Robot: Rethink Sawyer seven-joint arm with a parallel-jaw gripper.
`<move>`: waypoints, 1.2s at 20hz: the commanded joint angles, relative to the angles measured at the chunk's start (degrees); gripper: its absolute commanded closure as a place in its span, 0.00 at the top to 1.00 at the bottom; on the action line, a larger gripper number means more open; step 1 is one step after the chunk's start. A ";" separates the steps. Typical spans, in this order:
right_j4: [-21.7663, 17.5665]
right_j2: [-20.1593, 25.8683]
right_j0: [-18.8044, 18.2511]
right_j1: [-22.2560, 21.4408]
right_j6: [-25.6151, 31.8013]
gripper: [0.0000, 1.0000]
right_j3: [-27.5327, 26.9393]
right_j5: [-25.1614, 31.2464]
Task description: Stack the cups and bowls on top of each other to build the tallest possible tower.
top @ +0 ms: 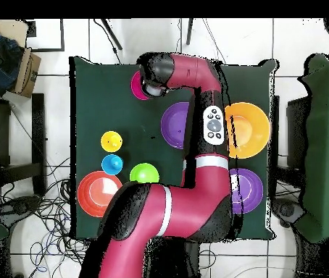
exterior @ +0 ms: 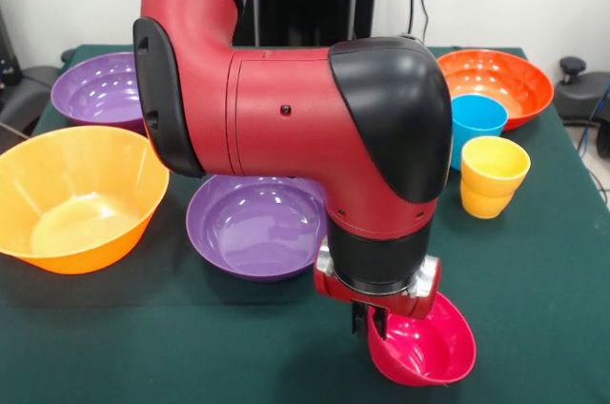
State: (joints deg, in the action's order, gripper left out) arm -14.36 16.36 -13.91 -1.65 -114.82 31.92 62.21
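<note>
With its jaws gripping the rim of the magenta bowl (exterior: 424, 345), the gripper (exterior: 374, 320) should lift it level before carrying it toward the purple bowl (exterior: 255, 225).

Two large glossy purple plastic bowls are on the green cloth: one at the far left (exterior: 98, 90), one in the middle (exterior: 255, 226). There is one biggest yellow-orange plastic bowl (exterior: 74, 196) at the left, one big orange plastic bowl (exterior: 497, 86) at the far right, one small magenta-pink plastic bowl (exterior: 424, 343) at the near edge, and one small green plastic bowl (top: 144, 174), seen only from overhead. That makes six bowls. Cups number two: one smooth yellow plastic tumbler (exterior: 493, 176) and one light blue plastic tumbler (exterior: 476, 123) just behind it.
</note>
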 commanded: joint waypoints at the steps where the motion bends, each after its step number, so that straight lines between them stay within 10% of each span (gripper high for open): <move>1: -5.21 1.12 -1.30 2.09 18.91 0.00 1.19 1.36; 24: -5.29 1.19 -1.26 2.94 17.68 0.00 1.02 1.09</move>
State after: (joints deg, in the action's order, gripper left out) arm -14.89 16.36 -13.91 -1.45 -114.81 31.28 62.22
